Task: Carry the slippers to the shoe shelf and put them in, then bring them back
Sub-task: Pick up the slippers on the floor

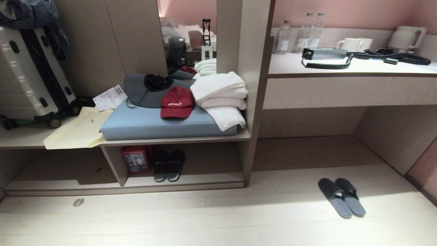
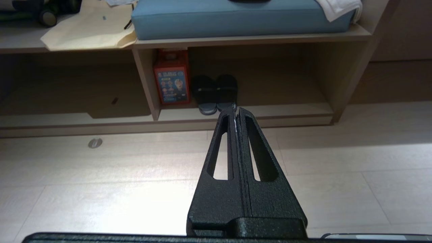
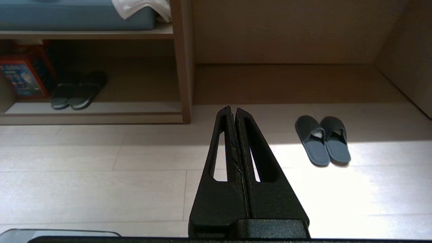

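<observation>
Grippers: right gripper (image 3: 234,109) and left gripper (image 2: 235,108), both pressed closed, empty, hanging above bare floor. Slippers (image 3: 323,140) on floor beyond and beside the right gripper, untouched. Shoe shelf (image 1: 191,180) farther off, holding another dark pair (image 1: 169,165). Whole task outstanding.

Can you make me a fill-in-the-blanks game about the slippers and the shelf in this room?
1. The slippers lie on the ____.
2. The other dark pair inside the shoe shelf stands beside a ____ box.
3. The cap on the blue cushion is ____.
4. Both end effectors are ____.

Missing words: floor; red; red; shut
</observation>
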Robot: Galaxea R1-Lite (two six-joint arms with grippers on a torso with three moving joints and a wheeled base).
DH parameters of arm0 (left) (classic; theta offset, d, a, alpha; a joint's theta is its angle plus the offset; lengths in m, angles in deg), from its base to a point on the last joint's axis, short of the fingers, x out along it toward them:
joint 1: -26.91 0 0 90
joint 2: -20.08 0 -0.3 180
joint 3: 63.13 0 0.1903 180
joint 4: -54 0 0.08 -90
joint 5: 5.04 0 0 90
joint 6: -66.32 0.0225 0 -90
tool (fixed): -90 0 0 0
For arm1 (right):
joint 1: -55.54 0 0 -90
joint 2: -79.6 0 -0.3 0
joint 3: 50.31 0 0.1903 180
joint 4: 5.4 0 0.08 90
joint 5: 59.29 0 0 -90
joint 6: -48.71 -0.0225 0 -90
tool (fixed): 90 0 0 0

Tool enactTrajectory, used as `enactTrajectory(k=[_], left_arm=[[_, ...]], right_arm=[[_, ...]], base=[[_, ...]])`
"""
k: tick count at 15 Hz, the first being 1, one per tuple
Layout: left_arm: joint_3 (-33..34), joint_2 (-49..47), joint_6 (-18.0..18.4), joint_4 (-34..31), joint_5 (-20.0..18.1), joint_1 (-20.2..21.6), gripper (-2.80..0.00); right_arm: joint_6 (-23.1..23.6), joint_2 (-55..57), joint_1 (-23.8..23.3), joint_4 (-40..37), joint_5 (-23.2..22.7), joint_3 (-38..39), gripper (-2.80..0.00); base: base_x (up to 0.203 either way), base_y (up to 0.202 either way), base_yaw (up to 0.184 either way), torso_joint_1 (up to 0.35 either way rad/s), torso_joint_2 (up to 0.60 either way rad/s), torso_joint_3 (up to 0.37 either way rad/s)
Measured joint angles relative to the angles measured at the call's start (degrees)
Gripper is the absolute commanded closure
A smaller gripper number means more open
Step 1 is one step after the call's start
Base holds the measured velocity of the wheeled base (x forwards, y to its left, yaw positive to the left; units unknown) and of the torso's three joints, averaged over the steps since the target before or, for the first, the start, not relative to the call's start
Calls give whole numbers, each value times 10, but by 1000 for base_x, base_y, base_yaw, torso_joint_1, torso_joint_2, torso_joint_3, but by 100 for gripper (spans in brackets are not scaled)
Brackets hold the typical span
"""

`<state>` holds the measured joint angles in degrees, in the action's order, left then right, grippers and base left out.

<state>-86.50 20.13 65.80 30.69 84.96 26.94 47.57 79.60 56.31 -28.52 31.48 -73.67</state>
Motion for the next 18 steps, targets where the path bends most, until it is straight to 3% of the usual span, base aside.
enactTrajectory(k=[6, 12, 18], left_arm=[[0, 0, 0, 0, 0, 0, 0], [0, 0, 0, 1, 0, 0, 0], [0, 0, 0, 0, 0, 0, 0]], right_arm=[[0, 0, 0, 0, 0, 0, 0], [0, 0, 0, 0, 0, 0, 0], [0, 0, 0, 0, 0, 0, 0]], base=[[185, 0, 2, 4, 1, 4], [9, 0, 1, 2, 1, 0], [0, -176, 0, 1, 6, 6]])
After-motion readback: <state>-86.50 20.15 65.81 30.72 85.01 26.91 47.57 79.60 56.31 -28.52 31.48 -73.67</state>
